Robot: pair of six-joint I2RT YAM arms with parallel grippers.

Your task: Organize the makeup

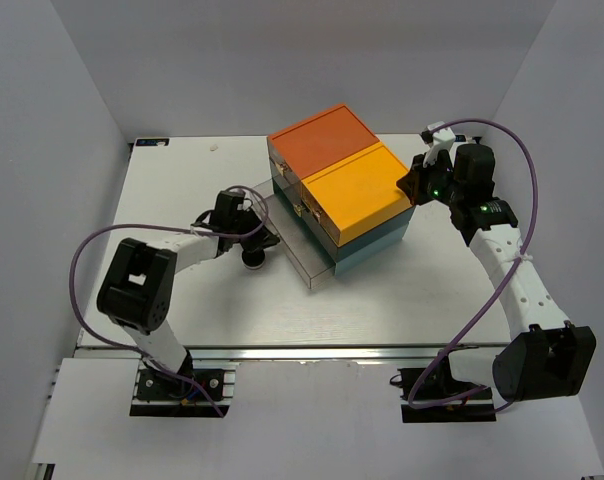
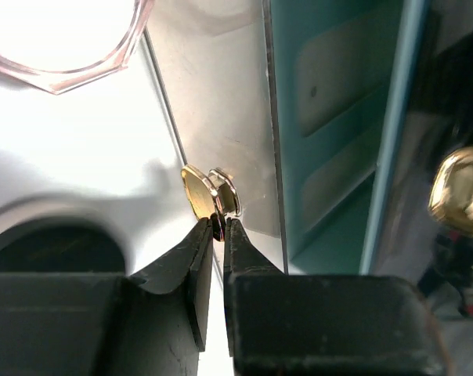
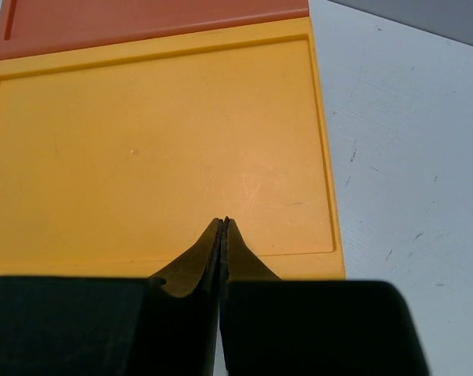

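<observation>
Glare bleached the face of the round pinkish jar (image 2: 56,39) in the left wrist view, and the top of the frame cut it off, so only its faceted clear-pink rim read plainly. It sat on the counter (image 1: 182,180), near the clear drawer front (image 2: 221,102) and to its left in that view.

The left claw (image 2: 221,224) was clamped on a small gold knob (image 2: 196,192) on that front, its tips pinched at the knob's base. A paler twin beside the knob looked like a reflection in the plastic. Farther right, a second gold knob (image 2: 460,192) was only a blur, and the dark patch under it could not be made out. From above, the left wrist covered the jar, and whether the drawer held anything could not be told.

The right claw (image 3: 223,223) was pressed fully together at the near edge of the yellow top (image 3: 158,141) of the drawer box (image 1: 347,185); whether it touched could not be told. The orange section (image 3: 142,19) beyond ran out of that view.

The clear drawer stuck out of the teal bottom tier (image 2: 330,117) toward the left arm. The box stood angled near the counter's middle, with bare counter to its left, right and front. Grey walls (image 1: 52,150) closed in the left, right and back.
</observation>
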